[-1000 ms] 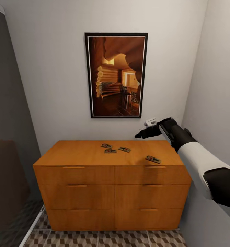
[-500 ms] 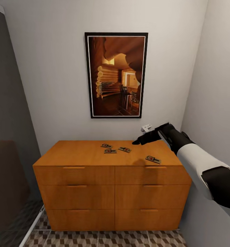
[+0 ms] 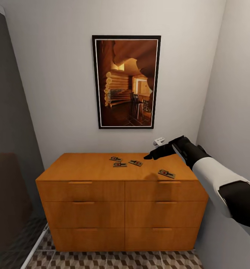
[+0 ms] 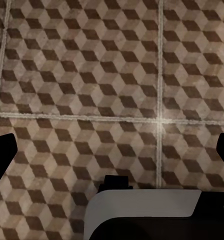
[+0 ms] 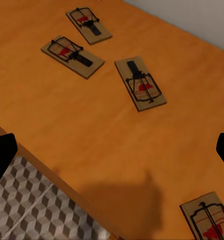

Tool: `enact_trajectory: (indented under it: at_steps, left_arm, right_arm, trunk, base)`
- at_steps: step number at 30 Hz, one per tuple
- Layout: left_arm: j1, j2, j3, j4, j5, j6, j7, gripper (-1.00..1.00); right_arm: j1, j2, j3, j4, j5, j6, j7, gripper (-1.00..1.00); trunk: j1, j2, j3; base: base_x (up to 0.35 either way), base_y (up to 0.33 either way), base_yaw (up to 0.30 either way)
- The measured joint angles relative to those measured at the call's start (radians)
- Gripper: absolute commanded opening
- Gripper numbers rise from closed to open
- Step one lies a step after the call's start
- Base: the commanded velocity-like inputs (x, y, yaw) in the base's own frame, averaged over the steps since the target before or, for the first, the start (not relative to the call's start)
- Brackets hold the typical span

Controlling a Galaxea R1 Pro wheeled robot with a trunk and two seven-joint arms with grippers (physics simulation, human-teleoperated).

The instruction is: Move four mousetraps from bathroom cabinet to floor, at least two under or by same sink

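Four mousetraps lay flat on the top of the cabinet [image 3: 99,168] — small brown boards with dark wire and a red spot. Three sat clustered near the middle: one [image 3: 115,158] furthest back, one [image 3: 119,164] just in front, one [image 3: 135,163] beside them. The fourth mousetrap [image 3: 166,173] lay apart, near the front right edge. The right gripper [image 3: 150,156] hovered above the top between the cluster and that fourth trap, fingers spread wide, nothing held. A framed picture [image 3: 126,82] hung on the wall behind. In the left wrist view, the left gripper [image 4: 112,150] hung over the bathroom floor [image 4: 81,75], also wide apart. No writing was readable.
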Motion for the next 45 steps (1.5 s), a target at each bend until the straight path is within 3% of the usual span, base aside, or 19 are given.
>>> enact_trajectory:
  at_steps: [10, 26, 32, 39, 45]
  left_arm:
    - [0.001, 0.001, 0.000, 0.000, 0.000, 0.000, -0.001, 1.00]
    - [0.000, 0.000, 0.000, 0.000, 0.000, 0.000, 0.000, 1.00]
    - [0.000, 0.000, 0.000, 0.000, 0.000, 0.000, 0.000, 1.00]
    - [0.000, 0.000, 0.000, 0.000, 0.000, 0.000, 0.000, 1.00]
    - [0.000, 0.000, 0.000, 0.000, 0.000, 0.000, -0.001, 1.00]
  right_arm:
    - [0.000, -0.001, 0.001, 0.023, 0.000, -0.046, 0.041, 1.00]
    - [0.000, -0.009, 0.014, 0.025, 0.007, -0.049, 0.051, 1.00]
    - [0.000, -0.009, 0.044, 0.025, 0.033, -0.049, 0.102, 1.00]
    - [0.000, -0.013, 0.052, 0.031, 0.079, -0.072, 0.161, 1.00]
    - [0.000, -0.014, 0.053, 0.049, 0.089, -0.103, 0.190, 1.00]
  trunk:
    - [0.000, 0.000, 0.000]
    - [0.000, 0.000, 0.000]
    - [0.000, 0.000, 0.000]
    - [0.000, 0.000, 0.000]
    - [0.000, 0.000, 0.000]
  base:
    - [0.000, 0.000, 0.000]
    - [0.000, 0.000, 0.000]
    - [0.000, 0.000, 0.000]
    - [0.000, 0.000, 0.000]
    - [0.000, 0.000, 0.000]
